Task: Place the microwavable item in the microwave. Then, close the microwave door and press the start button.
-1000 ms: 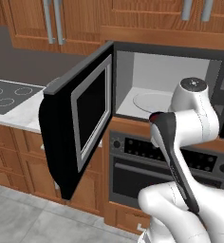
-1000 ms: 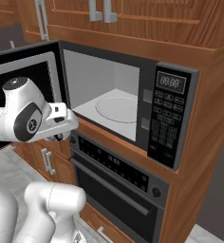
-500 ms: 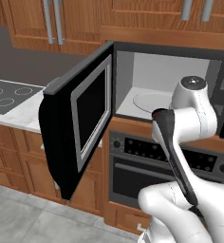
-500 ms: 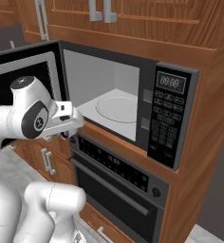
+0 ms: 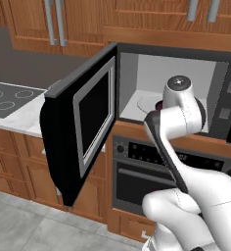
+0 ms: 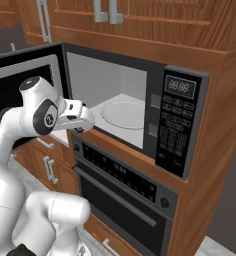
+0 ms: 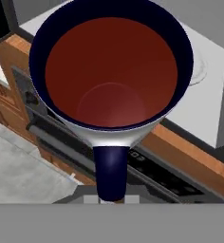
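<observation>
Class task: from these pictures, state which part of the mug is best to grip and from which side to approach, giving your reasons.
Grip the mug by its dark blue handle, coming from the handle side, opposite the bowl. The handle juts out as a narrow bar, slim enough for the fingers to close across, while the flared bowl looks too wide. The gripper is shut on the handle this way, mug mouth facing the hand camera.

Mug (image 7: 111,71): base and handle's lower end hidden. Microwave (image 5: 220,88): right control strip cut off beside arm.

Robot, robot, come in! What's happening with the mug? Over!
Gripper shut on mug handle. Mug at microwave opening. Door open, path clear.
</observation>
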